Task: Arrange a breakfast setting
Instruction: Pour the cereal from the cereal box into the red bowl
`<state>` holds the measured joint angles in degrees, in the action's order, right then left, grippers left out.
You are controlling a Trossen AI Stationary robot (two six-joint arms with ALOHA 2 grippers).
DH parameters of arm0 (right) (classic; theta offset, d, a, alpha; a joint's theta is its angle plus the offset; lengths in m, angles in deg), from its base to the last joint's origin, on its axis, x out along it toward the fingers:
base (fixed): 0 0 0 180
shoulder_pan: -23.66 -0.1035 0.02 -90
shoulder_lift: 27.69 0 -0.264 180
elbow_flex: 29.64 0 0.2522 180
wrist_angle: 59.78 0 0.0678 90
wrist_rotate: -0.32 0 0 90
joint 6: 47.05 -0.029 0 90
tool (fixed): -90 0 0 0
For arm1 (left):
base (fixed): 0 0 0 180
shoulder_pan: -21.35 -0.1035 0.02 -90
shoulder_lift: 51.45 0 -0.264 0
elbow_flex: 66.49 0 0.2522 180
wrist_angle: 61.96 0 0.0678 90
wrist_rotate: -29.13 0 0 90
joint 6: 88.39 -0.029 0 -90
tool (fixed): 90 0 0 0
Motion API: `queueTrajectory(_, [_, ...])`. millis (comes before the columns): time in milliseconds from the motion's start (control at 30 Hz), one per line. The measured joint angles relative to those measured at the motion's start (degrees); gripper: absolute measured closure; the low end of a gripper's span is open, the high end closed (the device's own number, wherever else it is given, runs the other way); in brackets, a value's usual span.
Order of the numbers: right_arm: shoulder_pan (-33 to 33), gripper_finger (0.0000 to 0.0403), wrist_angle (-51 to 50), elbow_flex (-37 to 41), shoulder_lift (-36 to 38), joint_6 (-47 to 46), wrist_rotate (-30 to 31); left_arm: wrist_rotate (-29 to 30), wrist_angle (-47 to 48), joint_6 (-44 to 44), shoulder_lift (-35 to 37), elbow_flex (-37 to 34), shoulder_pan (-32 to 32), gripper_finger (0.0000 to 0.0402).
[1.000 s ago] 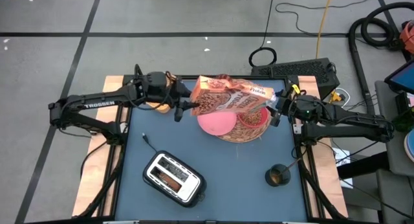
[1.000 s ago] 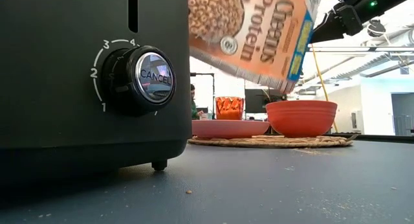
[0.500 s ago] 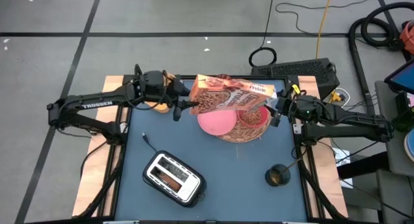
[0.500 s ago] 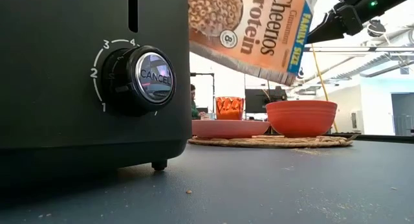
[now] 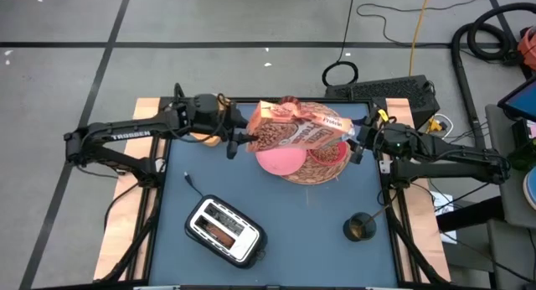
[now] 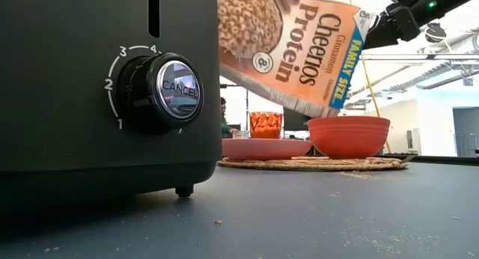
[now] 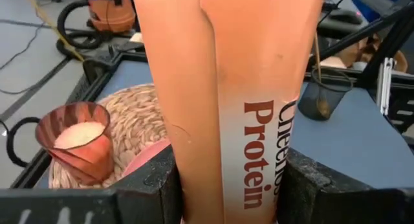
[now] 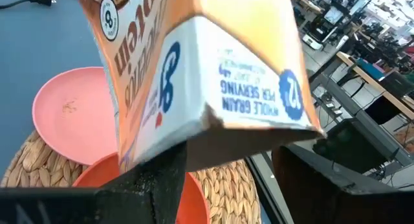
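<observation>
The brown cereal box hangs above the pink plate and the red bowl. Both stand on the round woven mat. My left gripper is shut on the box's left end. My right gripper is open at the box's top end, which stands just in front of and above its fingers. The small glass stands on the mat's far part and also shows in the low view. No spoon, fruit or bagel shows plainly. My left gripper pinches the box between its two fingers, one on each broad face, near the box's bottom end, and the narrow side panel faces the wrist camera. The fingers come level from the table's left. The box is lifted clear and slants, its top end toward the table's right. My right gripper: whether it touches the box's top end, I cannot tell.
A black toaster stands at the near left of the table, with its cord beside it. A dark mesh cup stands at the near right. Bare blue table lies between them.
The box has turned in my left gripper's hold. Its top end first rose a little and has now dipped toward the red bowl, so from above the box looks shorter. My right gripper has kept still.
</observation>
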<state>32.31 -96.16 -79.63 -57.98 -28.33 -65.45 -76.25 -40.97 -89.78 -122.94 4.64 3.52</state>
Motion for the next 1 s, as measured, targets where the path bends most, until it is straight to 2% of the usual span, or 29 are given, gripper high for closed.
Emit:
queueTrajectory(133, [0.02, 0.0188, 0.14, 0.00, 0.02, 0.00, 0.00, 0.02, -2.46, -0.55, 1.07, 0.01, 0.00, 0.0224])
queueTrajectory(333, [0.02, 0.0188, 0.08, 0.00, 0.00, 0.00, 0.00, -0.02, -0.10, -0.24, 0.10, 0.00, 0.02, 0.0224])
queueTrajectory(533, [0.00, 0.0188, 0.14, 0.00, 0.02, 0.00, -0.01, 0.00, -3.06, -1.19, 1.71, 0.07, 0.00, 0.0224])
queueTrajectory(700, [0.02, 0.0188, 0.06, 0.00, 0.00, 0.00, 0.00, -0.06, -0.46, 0.24, -0.28, 0.01, 0.10, 0.0224])
queueTrajectory(867, [0.01, 0.0188, 0.24, 0.00, 0.02, 0.00, -0.02, -0.07, -3.98, -1.02, 1.11, 0.01, 0.35, 0.0224])
queueTrajectory(1000, [0.01, 0.0188, 0.10, 0.00, 0.00, 0.00, -0.02, -0.07, -2.21, -0.93, 0.51, 0.12, 0.35, 0.0224])
